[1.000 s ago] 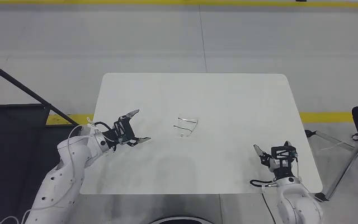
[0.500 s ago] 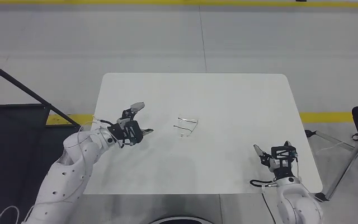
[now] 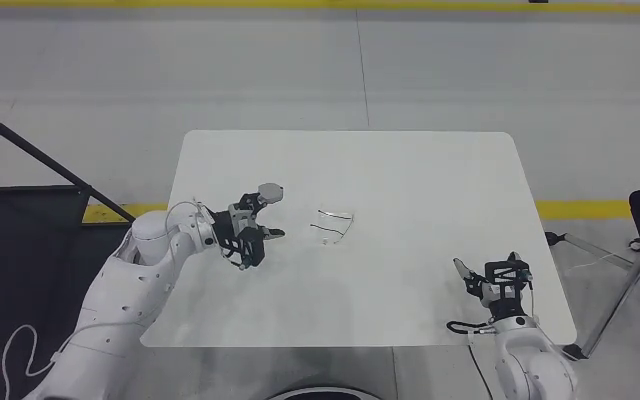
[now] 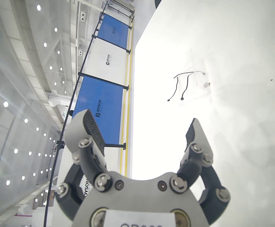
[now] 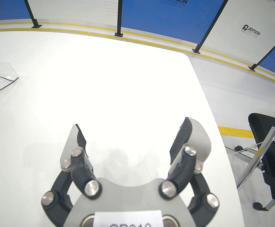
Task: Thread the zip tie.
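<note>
Closest in, the right gripper [image 3: 488,268] hangs over the near right corner of the white table [image 3: 420,170], jaws spread wide, nothing between them. Its own wrist view confirms it: the right gripper [image 5: 131,123] is parted over bare tabletop [image 5: 111,81], ribbed pads facing each other.

Further in on the other side, the left gripper [image 3: 272,212] sits above the left half of the table, turned on its side so one finger is up and one is low. The left gripper [image 4: 139,118] is gaping too, and holds nothing.

Just beyond those fingers, near the middle of the table, there's the zip tie [image 3: 336,214]: thin, black, bent into a loose shape, lying flat and well apart from the right gripper. From the left wrist the zip tie [image 4: 183,74] shows as several dark strands with small heads at the ends, beside a clear plastic piece [image 4: 205,85]; whether it is one tie or two, hard to say. The right wrist catches that clear plastic piece [image 5: 7,68] at the edge of its view.

Past the table: grey floor, a yellow floor line [image 3: 590,209], and blue panels [image 5: 150,15] behind. A black office chair [image 5: 261,126] stands off the table's right side.
</note>
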Controlling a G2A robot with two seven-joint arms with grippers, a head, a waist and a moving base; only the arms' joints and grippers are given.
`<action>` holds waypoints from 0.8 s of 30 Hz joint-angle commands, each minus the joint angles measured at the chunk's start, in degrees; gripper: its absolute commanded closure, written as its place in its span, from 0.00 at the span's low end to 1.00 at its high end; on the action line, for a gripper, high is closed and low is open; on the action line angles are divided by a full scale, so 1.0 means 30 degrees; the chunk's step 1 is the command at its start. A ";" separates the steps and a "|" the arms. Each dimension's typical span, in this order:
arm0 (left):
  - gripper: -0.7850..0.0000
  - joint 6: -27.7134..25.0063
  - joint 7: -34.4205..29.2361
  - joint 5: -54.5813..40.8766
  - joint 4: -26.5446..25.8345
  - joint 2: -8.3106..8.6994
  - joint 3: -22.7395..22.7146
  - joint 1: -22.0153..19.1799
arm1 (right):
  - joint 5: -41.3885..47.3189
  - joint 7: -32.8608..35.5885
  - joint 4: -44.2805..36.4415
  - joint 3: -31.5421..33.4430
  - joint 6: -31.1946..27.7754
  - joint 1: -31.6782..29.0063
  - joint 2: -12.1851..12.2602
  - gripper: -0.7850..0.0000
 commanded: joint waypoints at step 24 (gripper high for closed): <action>0.00 0.4742 0.0944 0.3882 0.4583 -0.0682 0.3721 -0.4236 | 0.0000 0.0000 0.0000 0.0000 0.0000 0.0000 0.0000 0.00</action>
